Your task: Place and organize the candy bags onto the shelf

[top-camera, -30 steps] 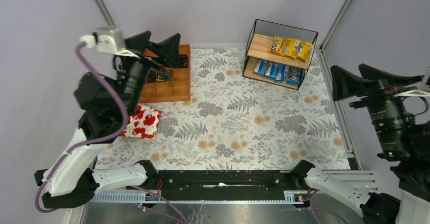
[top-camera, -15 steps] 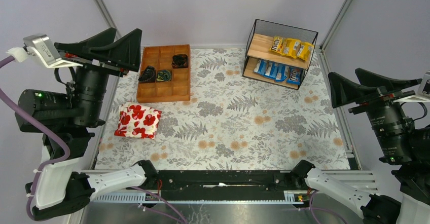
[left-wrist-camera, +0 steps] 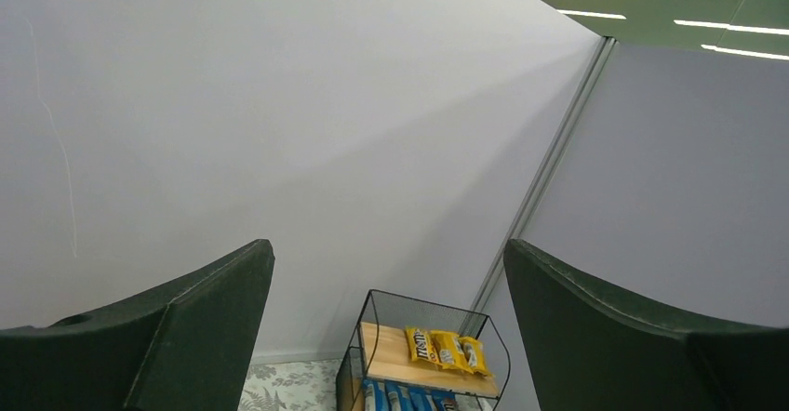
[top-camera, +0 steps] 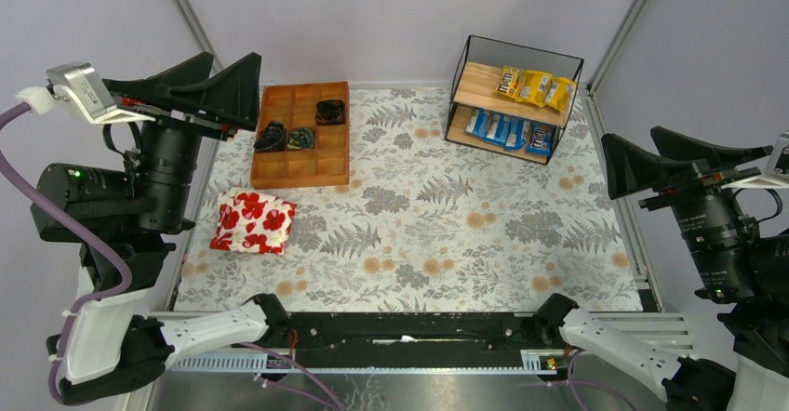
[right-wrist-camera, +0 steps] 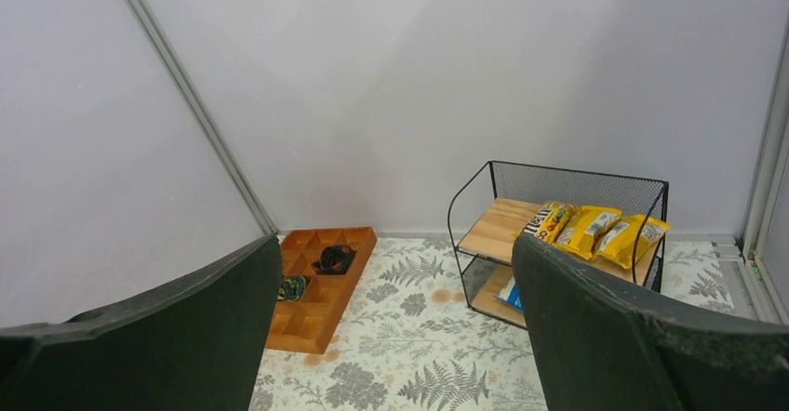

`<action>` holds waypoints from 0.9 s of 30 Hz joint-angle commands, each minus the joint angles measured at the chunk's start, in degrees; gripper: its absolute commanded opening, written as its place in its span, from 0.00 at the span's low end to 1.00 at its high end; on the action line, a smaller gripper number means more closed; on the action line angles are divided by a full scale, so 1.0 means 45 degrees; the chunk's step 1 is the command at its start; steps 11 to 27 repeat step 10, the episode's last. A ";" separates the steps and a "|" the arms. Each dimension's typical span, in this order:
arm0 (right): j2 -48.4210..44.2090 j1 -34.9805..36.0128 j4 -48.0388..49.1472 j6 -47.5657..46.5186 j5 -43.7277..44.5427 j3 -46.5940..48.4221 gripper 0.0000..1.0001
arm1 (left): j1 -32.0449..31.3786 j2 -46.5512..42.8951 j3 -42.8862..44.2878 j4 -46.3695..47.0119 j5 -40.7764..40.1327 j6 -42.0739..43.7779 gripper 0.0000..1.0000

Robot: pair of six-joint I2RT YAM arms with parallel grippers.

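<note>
Left gripper (top-camera: 235, 59): spread wide, grips nothing, hovers raised at the left table edge. Right gripper (top-camera: 630, 136): same, fingers fully apart, empty, raised at the right edge. Shelf (top-camera: 476, 80): sits well apart from both sets of fingertips, at the far right corner, closer to the right fingers than the left. Left wrist view: frames shelf (left-wrist-camera: 386, 344) low between the two fingers (left-wrist-camera: 186, 323), far ahead. Right wrist view: frames shelf (right-wrist-camera: 491, 219) ahead between the fingers (right-wrist-camera: 614, 337), nearer the right-hand one. Yellow candy bags (top-camera: 535, 86): three, side by side on the top board, overlapping slightly; also visible at (left-wrist-camera: 445, 348) and (right-wrist-camera: 595, 230). Blue candy bags (top-camera: 509, 131): in a row on the lower board, partly hidden by the top board at (right-wrist-camera: 509, 292). Wooden tray (top-camera: 302, 162): lies just past the left fingertips in the overhead view, dark bits in three cells. Floral pouch (top-camera: 253, 221): lies on the fern-print cloth (top-camera: 437, 216), beside the left arm, back from its fingers.
</note>
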 commanded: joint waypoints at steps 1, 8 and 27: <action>-0.0045 -0.0026 0.0471 0.0126 0.0031 -0.0099 1.00 | 0.0047 -0.0166 0.0006 0.0462 -0.0172 0.0304 0.99; -0.0080 -0.0020 0.0653 -0.0283 -0.0382 -0.0495 1.00 | 0.0040 -0.0327 -0.0100 0.0462 -0.0274 0.0453 0.99; 0.0146 -0.0026 0.0341 -0.0294 -0.0134 -0.0217 1.00 | 0.0041 -0.0369 -0.0140 0.0480 -0.0311 0.0473 0.99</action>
